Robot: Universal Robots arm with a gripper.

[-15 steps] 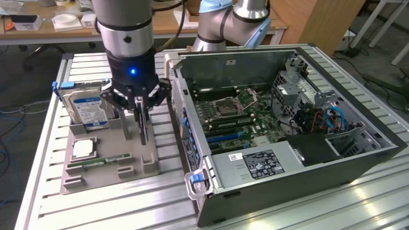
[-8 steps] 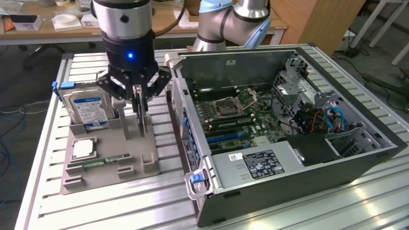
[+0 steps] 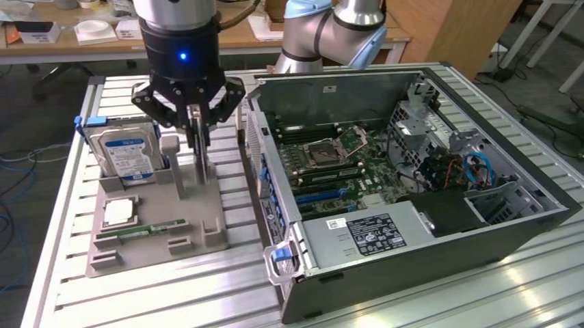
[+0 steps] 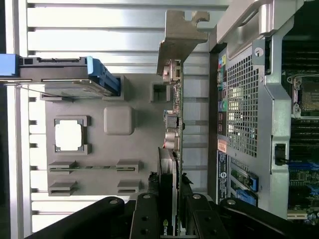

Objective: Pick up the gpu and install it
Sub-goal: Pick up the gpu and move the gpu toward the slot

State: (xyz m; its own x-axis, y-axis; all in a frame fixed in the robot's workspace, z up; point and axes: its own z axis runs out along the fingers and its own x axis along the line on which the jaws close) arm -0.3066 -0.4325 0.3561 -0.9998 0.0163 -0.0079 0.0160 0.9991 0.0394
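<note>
Slatted aluminium table [image 3: 137,301], and on it a grey moulded plastic holder tray [image 3: 150,254]. A silver hard drive with a blue label [image 3: 128,156] stands upright in a slot. A square silver processor chip [image 3: 119,212] lies flat in its recess, with a narrow green memory stick [image 3: 141,231] just beside it. Over on the exterior view's right, an open black computer case [image 3: 411,277] shows its green motherboard [image 3: 333,171] and a grey power supply with a white label [image 3: 365,234].

We see the whole table [image 3: 182,294] from high up, angled down, in the exterior view; the wrist view looks straight down past the end effector [image 4: 170,211], close. Both share tray [image 3: 196,212] and case [image 3: 411,273].
</note>
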